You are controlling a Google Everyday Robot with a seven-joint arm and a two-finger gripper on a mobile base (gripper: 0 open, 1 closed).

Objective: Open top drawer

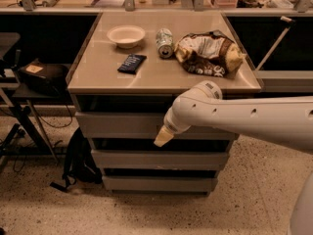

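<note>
The top drawer (pixel 117 125) is the wide grey handle-less front just under the tabletop, and it sits flush with the cabinet. My white arm reaches in from the right across the cabinet front. My gripper (pixel 163 137) shows as a pale tip at the lower edge of the top drawer front, a little right of its centre, over the dark gap above the middle drawer. The arm hides the right part of the drawer front.
On the tabletop (pixel 98 77) are a white bowl (pixel 126 35), a can on its side (pixel 165 43), a chip bag (pixel 208 53) and a dark packet (pixel 132 63). Two lower drawers (pixel 146 159) are shut. A black backpack (pixel 78 160) lies on the floor at the left.
</note>
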